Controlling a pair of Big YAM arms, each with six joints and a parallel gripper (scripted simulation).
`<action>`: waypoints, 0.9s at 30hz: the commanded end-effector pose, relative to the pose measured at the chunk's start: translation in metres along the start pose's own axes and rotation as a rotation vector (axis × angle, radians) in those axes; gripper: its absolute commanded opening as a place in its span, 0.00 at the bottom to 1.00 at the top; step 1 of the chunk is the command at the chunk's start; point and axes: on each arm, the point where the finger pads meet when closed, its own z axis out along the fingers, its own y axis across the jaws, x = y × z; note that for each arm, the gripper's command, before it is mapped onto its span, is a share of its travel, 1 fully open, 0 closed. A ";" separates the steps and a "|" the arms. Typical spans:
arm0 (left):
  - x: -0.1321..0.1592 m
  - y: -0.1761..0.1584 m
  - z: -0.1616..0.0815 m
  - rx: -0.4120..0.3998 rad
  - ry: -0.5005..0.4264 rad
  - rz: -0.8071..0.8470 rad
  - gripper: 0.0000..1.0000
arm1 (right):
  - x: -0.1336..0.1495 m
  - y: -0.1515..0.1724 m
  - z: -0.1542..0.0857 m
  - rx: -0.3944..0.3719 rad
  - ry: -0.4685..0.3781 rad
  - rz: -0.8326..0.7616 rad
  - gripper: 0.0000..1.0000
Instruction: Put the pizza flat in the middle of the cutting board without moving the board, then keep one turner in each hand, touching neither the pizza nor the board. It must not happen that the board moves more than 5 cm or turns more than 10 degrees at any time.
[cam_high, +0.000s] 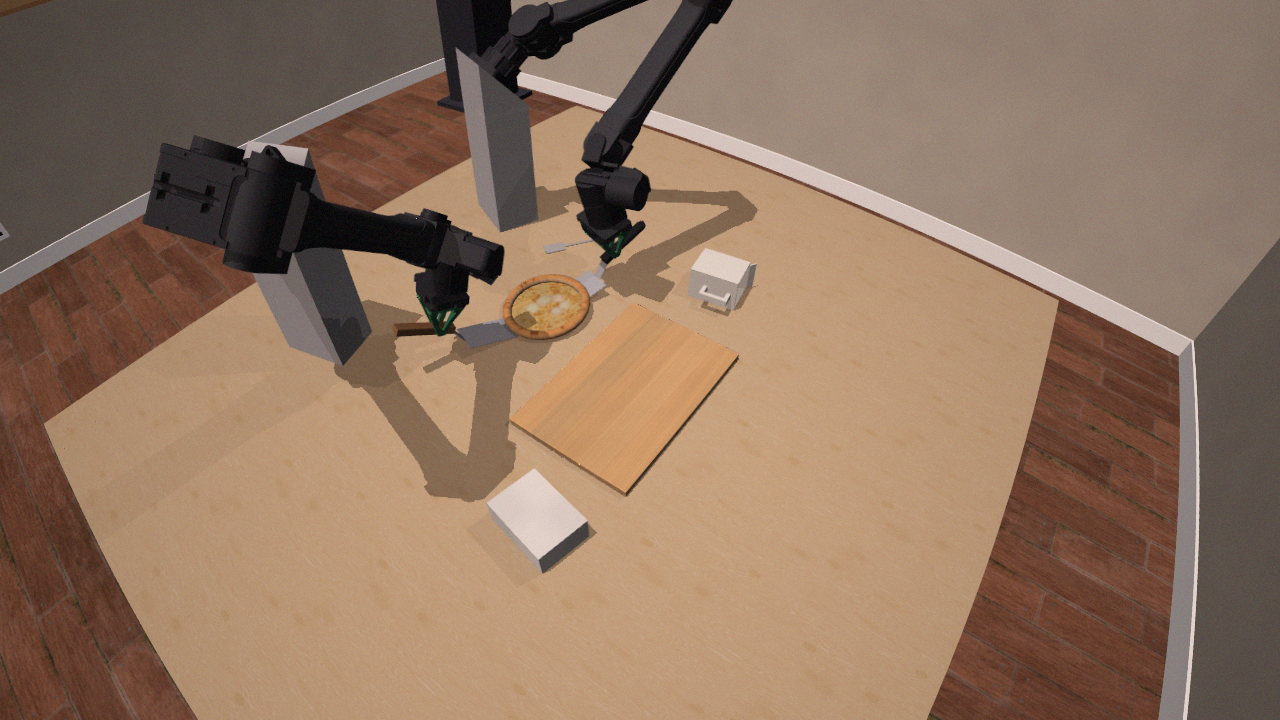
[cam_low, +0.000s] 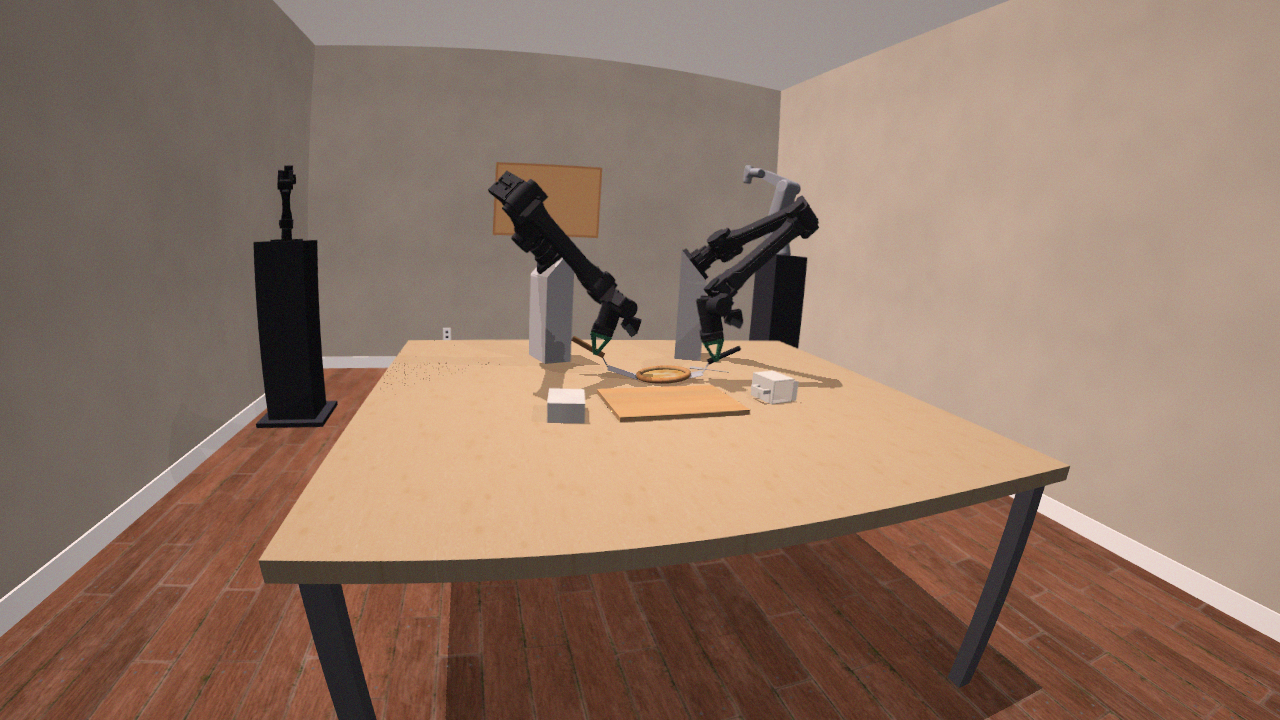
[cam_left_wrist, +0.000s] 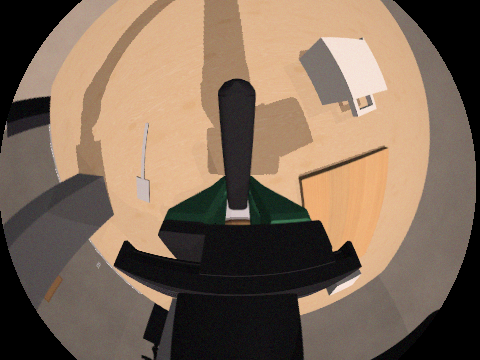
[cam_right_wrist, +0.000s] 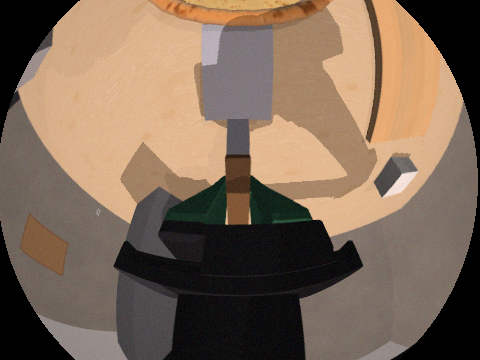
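Note:
The pizza (cam_high: 546, 307) lies on the turners' blades, just beyond the wooden cutting board (cam_high: 626, 394) and off it. My right gripper (cam_high: 438, 324) is shut on the brown handle of a turner (cam_right_wrist: 238, 174). My left gripper (cam_high: 613, 246) is shut on a black-handled turner (cam_left_wrist: 236, 140). That turner's blade (cam_high: 592, 282) touches the pizza's opposite edge and is hidden in the left wrist view. The board also shows in the left wrist view (cam_left_wrist: 347, 203).
A white box with a handle (cam_high: 721, 278) stands beyond the board's far corner. A white block (cam_high: 537, 519) lies at the board's near corner. A thin grey utensil (cam_high: 565, 245) lies on the table beside the left gripper. Two grey arm pedestals stand behind.

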 end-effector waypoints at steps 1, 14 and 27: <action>0.000 -0.014 -0.013 0.039 0.001 0.004 0.06 | -0.015 0.003 -0.008 0.011 -0.013 -0.001 0.06; 0.000 -0.014 -0.013 0.039 0.001 0.004 0.06 | -0.026 0.004 -0.010 0.009 -0.010 -0.003 0.06; 0.000 -0.015 -0.013 0.040 0.000 0.004 0.06 | -0.041 0.004 -0.013 0.008 -0.007 0.000 0.06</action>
